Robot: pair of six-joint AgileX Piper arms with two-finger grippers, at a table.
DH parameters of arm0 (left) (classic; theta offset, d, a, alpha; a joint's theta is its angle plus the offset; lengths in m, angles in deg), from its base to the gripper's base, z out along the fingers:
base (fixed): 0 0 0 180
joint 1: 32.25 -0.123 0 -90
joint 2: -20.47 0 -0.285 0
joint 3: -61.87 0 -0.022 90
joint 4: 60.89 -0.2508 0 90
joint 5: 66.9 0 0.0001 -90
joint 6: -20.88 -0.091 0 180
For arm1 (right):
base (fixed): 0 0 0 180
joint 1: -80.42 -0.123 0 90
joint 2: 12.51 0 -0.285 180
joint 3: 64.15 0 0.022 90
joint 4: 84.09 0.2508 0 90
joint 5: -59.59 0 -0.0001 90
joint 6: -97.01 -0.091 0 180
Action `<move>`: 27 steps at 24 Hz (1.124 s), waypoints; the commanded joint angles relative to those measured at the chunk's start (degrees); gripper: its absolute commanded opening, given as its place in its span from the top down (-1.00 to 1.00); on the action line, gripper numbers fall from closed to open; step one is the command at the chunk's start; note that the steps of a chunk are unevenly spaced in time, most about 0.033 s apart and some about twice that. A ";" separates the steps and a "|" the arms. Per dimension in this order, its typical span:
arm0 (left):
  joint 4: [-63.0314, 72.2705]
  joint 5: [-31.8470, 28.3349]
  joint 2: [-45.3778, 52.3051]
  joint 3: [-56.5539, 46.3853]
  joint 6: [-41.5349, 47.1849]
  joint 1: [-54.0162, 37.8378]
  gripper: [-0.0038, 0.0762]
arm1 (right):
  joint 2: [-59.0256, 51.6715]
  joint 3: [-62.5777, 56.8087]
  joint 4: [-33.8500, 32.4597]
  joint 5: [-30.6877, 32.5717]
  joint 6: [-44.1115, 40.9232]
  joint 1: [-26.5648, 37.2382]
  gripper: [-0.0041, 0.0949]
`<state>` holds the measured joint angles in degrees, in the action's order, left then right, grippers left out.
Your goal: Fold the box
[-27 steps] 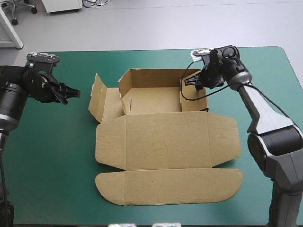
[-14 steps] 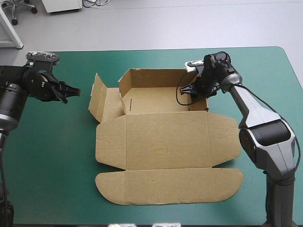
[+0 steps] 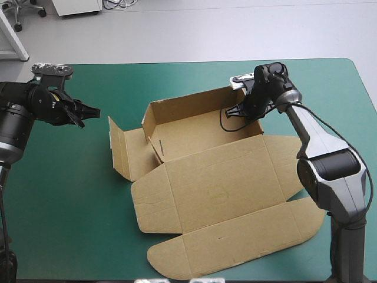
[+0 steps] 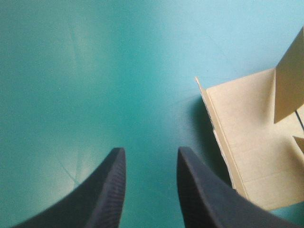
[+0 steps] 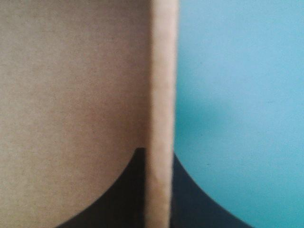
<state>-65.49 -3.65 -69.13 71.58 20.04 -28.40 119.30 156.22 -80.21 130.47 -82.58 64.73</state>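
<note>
We see the teal-green table (image 3: 65,200); on it lies the brown box (image 3: 218,188), skewed; its walls stand toward the far edge; its lid lies flat toward the near right corner.

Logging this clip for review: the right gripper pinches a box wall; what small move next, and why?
Probably the left gripper should advance to the loose left flap: its fingers stand open over bare teal-green cover, apart from the box, while the right gripper is shut on the right wall.
</note>
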 commanded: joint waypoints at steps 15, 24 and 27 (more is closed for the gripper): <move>7.61 -11.90 2.02 -1.33 0.85 -16.98 0.24 | -19.24 5.07 3.90 0.73 -0.41 4.09 0.96; 51.99 -19.01 -0.11 -20.15 -29.41 -25.09 0.24 | -27.26 5.07 6.11 0.73 -1.20 4.09 0.96; 67.89 -17.82 -3.98 -23.65 -40.19 -25.09 0.24 | -29.81 4.94 6.36 0.73 -1.17 4.09 0.96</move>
<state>-10.75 -20.96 -72.91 47.73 -12.93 -53.45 94.03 159.37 -75.72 130.88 -82.99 68.42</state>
